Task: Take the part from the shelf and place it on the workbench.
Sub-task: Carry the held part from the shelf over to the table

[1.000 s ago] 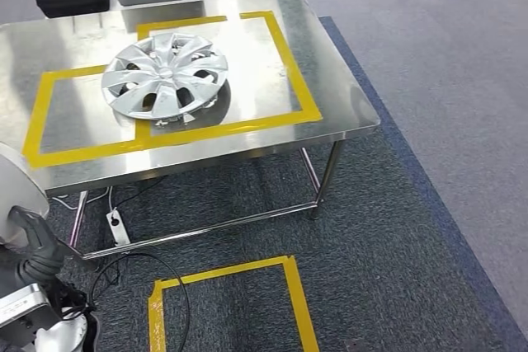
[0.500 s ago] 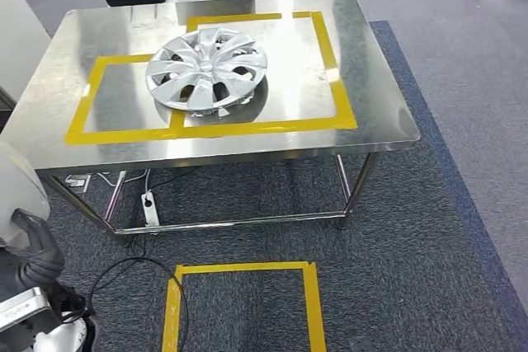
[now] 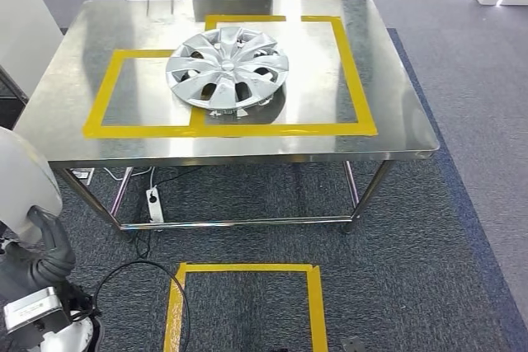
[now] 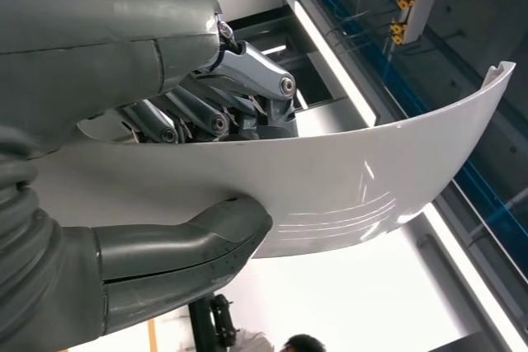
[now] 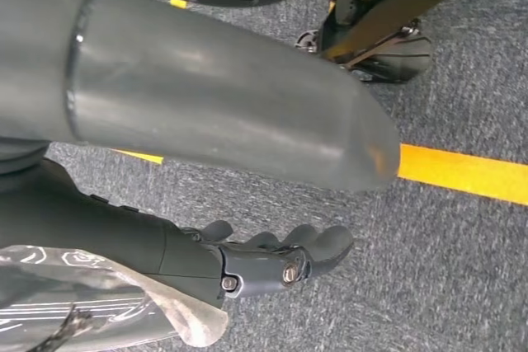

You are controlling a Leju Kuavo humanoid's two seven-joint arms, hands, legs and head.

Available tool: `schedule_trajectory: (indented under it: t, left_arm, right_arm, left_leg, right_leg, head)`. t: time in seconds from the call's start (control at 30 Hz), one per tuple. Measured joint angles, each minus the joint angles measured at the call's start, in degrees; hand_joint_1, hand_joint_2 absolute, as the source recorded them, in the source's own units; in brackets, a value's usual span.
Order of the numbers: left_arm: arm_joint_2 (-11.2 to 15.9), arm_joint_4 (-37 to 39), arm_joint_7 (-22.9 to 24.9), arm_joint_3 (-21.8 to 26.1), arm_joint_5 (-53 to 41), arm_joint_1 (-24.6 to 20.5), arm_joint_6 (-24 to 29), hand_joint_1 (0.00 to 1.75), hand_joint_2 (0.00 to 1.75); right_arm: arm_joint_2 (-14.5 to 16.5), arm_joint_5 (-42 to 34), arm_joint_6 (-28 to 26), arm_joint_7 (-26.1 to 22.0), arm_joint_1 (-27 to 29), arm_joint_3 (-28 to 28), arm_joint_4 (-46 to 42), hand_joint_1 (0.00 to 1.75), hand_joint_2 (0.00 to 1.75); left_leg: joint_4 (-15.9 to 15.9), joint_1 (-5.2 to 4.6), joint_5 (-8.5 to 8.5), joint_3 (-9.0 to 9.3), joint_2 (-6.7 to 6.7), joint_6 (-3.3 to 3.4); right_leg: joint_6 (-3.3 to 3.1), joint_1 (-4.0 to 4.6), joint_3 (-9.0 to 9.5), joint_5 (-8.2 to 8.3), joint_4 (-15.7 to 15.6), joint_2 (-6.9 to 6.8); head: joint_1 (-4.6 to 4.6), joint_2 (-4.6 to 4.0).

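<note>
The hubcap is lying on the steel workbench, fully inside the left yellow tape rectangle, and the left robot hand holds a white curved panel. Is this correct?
Not quite. In the head view the hubcap lies on the steel workbench across the tape line shared by the two yellow rectangles, partly in each, not fully inside the left one. The rest is right: the left robot hand holds the white curved panel, as the left wrist view shows.

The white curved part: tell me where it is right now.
The white curved part is in the left hand, low at the left edge of the head view, short of the steel workbench. In the left wrist view, thumb and fingers clamp its edge.
</note>
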Motion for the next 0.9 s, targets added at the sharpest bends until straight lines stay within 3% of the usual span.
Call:
schedule_trajectory:
  t: [0.07,0.13,0.23,0.3,0.4,0.43,0.47,0.5,0.57,0.63,0.8,0.83,0.9]
  left_arm:
    - [0.2,0.0,0.2,-0.3,0.0,0.0,0.0,1.75,1.75]
    - [0.5,0.0,0.3,-0.5,0.0,0.0,0.0,1.75,1.75]
    - [0.8,0.0,0.4,-0.7,0.1,0.1,0.0,1.75,1.75]
    - [1.0,0.0,0.4,-0.8,0.1,0.1,0.0,1.75,1.75]
    - [1.4,0.0,0.5,-0.9,0.1,0.2,0.0,1.75,1.75]
    - [1.5,0.0,0.5,-0.9,0.2,0.3,0.0,1.75,1.75]
    - [1.6,0.0,0.5,-0.9,0.2,0.4,0.0,1.75,1.75]
    - [1.7,0.0,0.5,-0.9,0.2,0.4,0.0,1.75,1.75]
    - [1.8,0.0,0.5,-1.0,0.2,0.4,0.0,1.75,1.75]
    - [1.9,0.0,0.6,-1.1,0.2,0.4,0.0,1.75,1.75]
    - [2.1,0.0,0.6,-1.3,0.2,0.4,0.0,1.75,1.75]
    - [2.1,0.0,0.6,-1.4,0.2,0.4,0.0,1.75,1.75]
    - [2.2,0.0,0.7,-1.6,0.2,0.3,0.0,1.75,1.75]
  right_arm:
    - [0.0,0.0,0.0,-0.1,0.0,0.0,0.0,0.00,0.00]
    - [-0.1,0.0,-0.1,-0.2,-0.1,0.0,0.0,0.00,0.00]
    - [-0.1,0.0,-0.2,-0.2,0.0,0.0,0.0,0.00,0.00]
    - [-0.1,0.0,-0.2,-0.2,0.0,0.0,0.0,0.00,0.00]
    - [-0.1,0.0,-0.2,-0.2,0.0,0.0,0.0,0.00,0.00]
    - [-0.1,0.0,-0.2,-0.2,0.0,0.0,0.0,0.00,0.00]
    - [-0.1,0.0,-0.2,-0.2,0.0,0.0,0.0,0.00,0.00]
    - [-0.1,0.0,-0.2,-0.2,0.0,0.0,0.0,0.00,0.00]
    - [-0.1,0.0,-0.2,-0.2,0.0,0.0,0.0,0.00,0.00]
    - [-0.1,0.0,-0.2,-0.2,-0.1,0.0,0.0,0.00,0.00]
    - [-0.1,0.0,-0.2,-0.2,-0.2,0.0,0.0,0.00,0.00]
    - [-0.1,0.0,-0.2,-0.3,-0.2,0.0,0.0,0.00,0.00]
    - [-0.1,0.0,-0.2,-0.3,-0.2,0.0,0.0,0.00,0.00]
  left_leg:
    - [0.1,-0.05,-0.30,0.21,-0.28,-0.29]
    - [0.5,-0.22,-0.56,0.16,-0.43,-0.80]
    - [0.6,-0.19,-0.67,0.10,-0.47,-1.61]
    - [2.5,-0.08,-1.95,-0.55,-0.34,-2.21]
    - [12.8,0.21,-6.40,-5.53,-0.18,-2.99]
    - [15.9,0.30,-7.10,-7.26,-0.16,-3.12]
    - [17.1,0.35,-6.76,-8.20,-0.14,-3.16]
    - [16.1,0.38,-5.28,-8.03,-0.11,-3.11]
    - [9.0,0.37,-0.76,-5.06,0.06,-2.74]
    - [3.0,0.12,1.21,-2.29,0.26,-2.23]
    - [0.8,0.10,0.33,-1.13,0.09,-0.87]
    - [0.5,0.23,0.20,-0.82,0.08,-0.50]
    - [0.4,0.18,-0.39,-0.44,0.09,0.08]
  right_leg:
    - [-0.28,0.02,3.38,4.23,-7.8,0.13]
    - [-0.74,0.11,6.17,5.83,-13.2,0.37]
    - [-1.55,0.20,6.82,5.68,-14.1,0.41]
    - [-2.18,-0.02,7.27,5.71,-14.4,0.26]
    - [-2.77,-0.11,7.92,5.36,-14.6,0.00]
    - [-2.82,-0.09,8.10,5.19,-14.6,-0.06]
    - [-2.83,-0.09,8.31,5.00,-14.5,-0.09]
    - [-2.79,-0.08,8.61,4.79,-14.5,-0.09]
    - [-2.57,-0.08,9.21,4.25,-14.6,-0.08]
    - [-1.99,0.10,9.54,3.65,-14.5,-0.08]
    - [-0.39,0.11,9.24,2.23,-13.6,-0.24]
    - [-0.21,0.09,8.10,1.07,-11.3,-0.14]
    - [-0.07,0.07,3.51,-1.85,-3.5,0.01]
  head:
    - [0.00,0.00]
    - [-0.06,0.00]
    - [-0.07,0.00]
    - [-0.22,0.00]
    - [-0.45,0.00]
    - [-0.44,0.00]
    - [-0.44,0.00]
    - [-0.44,0.00]
    - [-0.43,0.00]
    - [-0.43,0.00]
    - [-0.11,0.00]
    - [0.01,0.00]
    - [0.18,0.00]
